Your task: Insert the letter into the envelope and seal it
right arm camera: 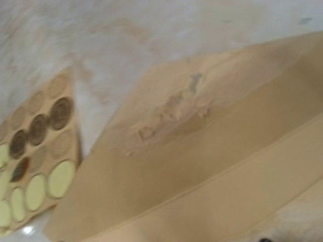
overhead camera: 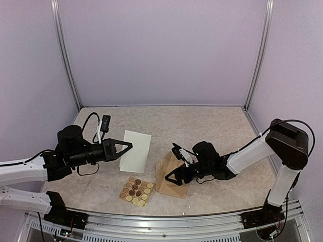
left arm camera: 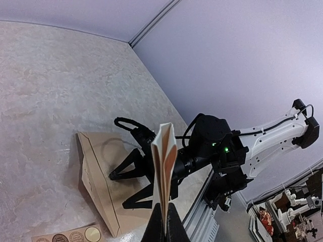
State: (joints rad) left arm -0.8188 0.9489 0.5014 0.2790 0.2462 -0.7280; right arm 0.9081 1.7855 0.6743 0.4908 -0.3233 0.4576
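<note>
**A:** Holding what in the left gripper (overhead camera: 127, 146)?

**B:** Pressed together on the letter (overhead camera: 139, 154). Folded, standing on edge, pinched at the near edge and reaching out ahead of those jaws.

**A:** And the right gripper (left arm camera: 117, 191)?

**B:** Spread wide, tips down over the envelope (left arm camera: 93, 161). Nothing pinched, by the look of it. Cannot tell whether touching the paper or only just above it.

**A:** Which way to the envelope from the left jaws?

**B:** Ahead and lower, just past the letter's free edge, lying on the table (overhead camera: 202, 126). Long axis seemingly set across the left jaws' line of reach, not along it. Right under the right jaws, so nearer to that arm.

**A:** Mouth turned toward the letter?

**B:** Hard to tell from here. Likely a matter of opening the pocket with the right arm first, then feeding the letter forward and down with its fold parallel to the mouth.

**A:** Anything close by?

**B:** Only the sticker sheet (overhead camera: 136, 190), just beside the envelope, below and ahead of the left jaws.
</note>
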